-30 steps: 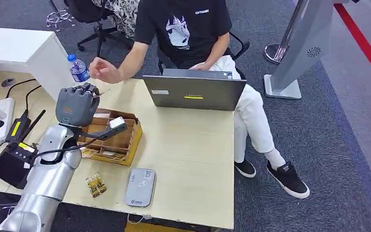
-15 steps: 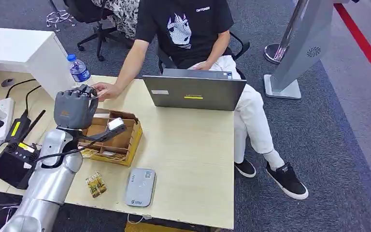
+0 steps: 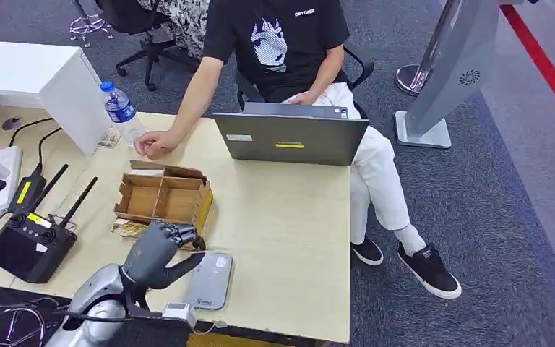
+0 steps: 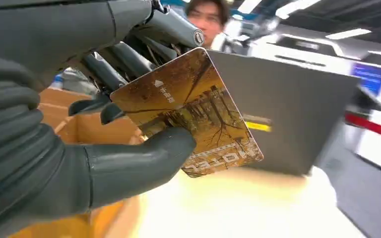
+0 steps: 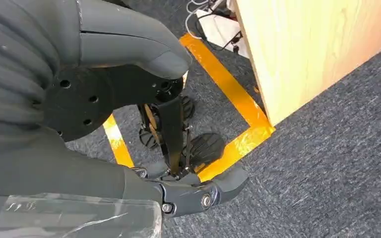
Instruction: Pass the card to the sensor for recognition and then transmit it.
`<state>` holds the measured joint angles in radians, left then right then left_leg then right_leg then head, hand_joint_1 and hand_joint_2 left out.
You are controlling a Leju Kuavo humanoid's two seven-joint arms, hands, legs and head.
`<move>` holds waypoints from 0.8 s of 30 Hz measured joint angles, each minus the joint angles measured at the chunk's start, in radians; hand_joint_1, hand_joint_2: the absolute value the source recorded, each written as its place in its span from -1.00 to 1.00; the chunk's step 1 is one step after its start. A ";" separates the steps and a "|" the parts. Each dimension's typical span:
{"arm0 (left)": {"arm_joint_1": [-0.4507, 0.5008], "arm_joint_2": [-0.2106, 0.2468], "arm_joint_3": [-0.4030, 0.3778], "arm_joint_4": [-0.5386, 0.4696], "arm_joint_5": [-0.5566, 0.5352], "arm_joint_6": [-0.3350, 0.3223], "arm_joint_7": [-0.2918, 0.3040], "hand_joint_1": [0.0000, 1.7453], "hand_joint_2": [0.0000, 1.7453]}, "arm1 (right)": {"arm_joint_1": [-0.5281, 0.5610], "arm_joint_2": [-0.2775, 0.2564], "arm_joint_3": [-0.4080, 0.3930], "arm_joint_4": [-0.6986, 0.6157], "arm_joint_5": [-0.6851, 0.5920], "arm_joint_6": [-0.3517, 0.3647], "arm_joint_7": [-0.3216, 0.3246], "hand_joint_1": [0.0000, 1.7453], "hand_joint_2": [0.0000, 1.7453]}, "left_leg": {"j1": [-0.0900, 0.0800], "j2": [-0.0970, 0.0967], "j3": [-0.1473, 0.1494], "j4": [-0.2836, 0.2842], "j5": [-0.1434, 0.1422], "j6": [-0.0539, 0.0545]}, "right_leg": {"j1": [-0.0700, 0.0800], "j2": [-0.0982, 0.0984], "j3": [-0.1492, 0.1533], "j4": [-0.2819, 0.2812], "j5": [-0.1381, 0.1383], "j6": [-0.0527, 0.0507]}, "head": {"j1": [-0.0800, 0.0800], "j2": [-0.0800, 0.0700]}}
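My left hand (image 3: pixel 155 251) hovers low over the front of the table and pinches a brown-and-gold card (image 4: pixel 198 114) between thumb and fingers. In the head view the card (image 3: pixel 206 250) shows as a thin edge sticking out just above the far end of the grey flat sensor (image 3: pixel 209 283). A person sits across the table with one hand (image 3: pixel 155 143) resting on the tabletop. My right hand (image 5: pixel 79 99) hangs beside the table's side panel over the carpet, fingers apart, holding nothing.
An open cardboard box (image 3: pixel 165 199) stands behind my left hand, with loose cards (image 3: pixel 131 228) at its near side. A grey laptop (image 3: pixel 291 137) is at the far edge, a water bottle (image 3: pixel 121 108) at far left, and a black remote controller (image 3: pixel 25 242) at left.
My left hand has dropped from above the box, near the person's hand, to the table's front over the sensor, still holding the card. The person's hand has settled on the table.
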<state>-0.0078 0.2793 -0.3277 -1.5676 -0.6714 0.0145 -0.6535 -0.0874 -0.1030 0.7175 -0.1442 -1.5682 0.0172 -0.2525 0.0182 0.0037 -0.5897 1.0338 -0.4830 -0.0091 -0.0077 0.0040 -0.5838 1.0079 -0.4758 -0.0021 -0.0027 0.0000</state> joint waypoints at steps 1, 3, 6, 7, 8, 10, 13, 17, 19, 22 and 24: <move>0.017 0.006 -0.001 -0.019 0.008 -0.009 -0.005 1.00 1.00 | 0.001 0.000 -0.004 0.000 0.000 0.000 0.000 -1.00 1.00 | 0.000 0.000 0.000 0.000 0.000 0.000 | 0.000 0.000 0.000 0.000 0.000 0.000 | 0.000 0.000; 0.047 0.020 -0.001 -0.046 0.018 -0.022 -0.015 1.00 1.00 | 0.002 0.000 -0.009 0.000 0.000 0.000 -0.001 -1.00 1.00 | 0.000 0.000 0.000 0.000 0.000 0.000 | 0.000 0.000 0.000 0.000 0.000 0.000 | 0.000 0.000; 0.087 0.036 -0.001 -0.076 0.035 -0.045 -0.036 0.90 1.00 | 0.002 0.000 -0.012 0.000 0.000 -0.001 -0.001 -1.00 1.00 | 0.000 0.000 0.000 0.000 0.000 0.000 | 0.001 0.000 0.001 0.000 0.000 0.000 | 0.000 0.000; 0.099 0.042 -0.001 -0.084 0.037 -0.048 -0.039 0.92 1.00 | 0.002 0.000 -0.012 0.000 0.000 -0.001 -0.001 -1.00 1.00 | 0.000 0.000 0.000 0.000 0.000 0.000 | 0.001 0.000 0.001 0.000 0.000 0.000 | 0.000 0.000; 0.108 0.046 -0.001 -0.089 0.037 -0.050 -0.040 0.86 1.00 | 0.002 0.000 -0.012 0.000 0.000 -0.001 -0.001 -1.00 1.00 | 0.000 0.000 0.000 0.000 0.000 0.000 | 0.001 0.000 0.001 0.000 0.000 0.000 | 0.000 0.000; 0.121 0.057 -0.001 -0.094 0.027 -0.050 -0.038 0.82 1.00 | 0.002 0.000 -0.012 0.000 0.000 0.000 -0.002 -1.00 1.00 | 0.000 0.000 0.000 0.000 0.000 0.000 | 0.001 -0.001 0.001 0.000 0.000 0.000 | 0.000 0.000; 0.131 0.071 -0.001 -0.095 -0.014 -0.046 -0.009 0.82 1.00 | 0.002 0.000 -0.012 0.000 0.003 0.000 -0.002 -1.00 1.00 | 0.000 0.000 0.000 0.000 0.000 0.000 | 0.001 -0.001 0.001 0.000 0.000 0.000 | 0.000 0.000; 0.127 0.074 -0.001 -0.069 -0.066 -0.022 0.042 0.78 1.00 | 0.001 0.000 -0.012 0.000 0.008 0.003 -0.002 -1.00 1.00 | 0.000 0.000 0.001 0.000 0.000 0.000 | 0.001 -0.001 0.001 0.000 0.000 0.000 | 0.000 0.000; 0.120 0.069 -0.001 -0.040 -0.077 -0.011 0.052 0.78 1.00 | 0.001 0.000 -0.012 0.000 0.009 0.003 -0.001 -1.00 1.00 | 0.000 -0.001 0.001 0.000 0.000 0.000 | 0.000 -0.001 0.001 0.000 0.000 0.000 | 0.000 0.000; 0.102 0.044 -0.006 0.023 -0.086 0.000 0.065 0.82 1.00 | 0.000 0.000 -0.011 0.000 0.021 0.008 0.000 -1.00 1.00 | 0.000 -0.001 0.001 0.000 0.000 0.000 | 0.000 -0.001 0.001 0.000 0.000 0.000 | 0.000 0.000; 0.086 0.024 -0.019 0.069 -0.095 0.008 0.071 0.76 1.00 | 0.000 0.000 -0.009 0.000 0.023 0.013 0.000 -1.00 1.00 | 0.000 -0.001 0.001 0.000 0.000 0.000 | 0.000 -0.001 0.001 0.000 0.000 0.000 | 0.000 0.000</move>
<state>0.0781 0.3032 -0.3472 -1.4987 -0.7668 0.0221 -0.5825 -0.0875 -0.1030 0.7088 -0.1446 -1.5450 0.0305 -0.2522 0.0180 0.0029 -0.5891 1.0339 -0.4828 -0.0091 -0.0073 0.0030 -0.5827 1.0080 -0.4756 -0.0021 -0.0023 0.0000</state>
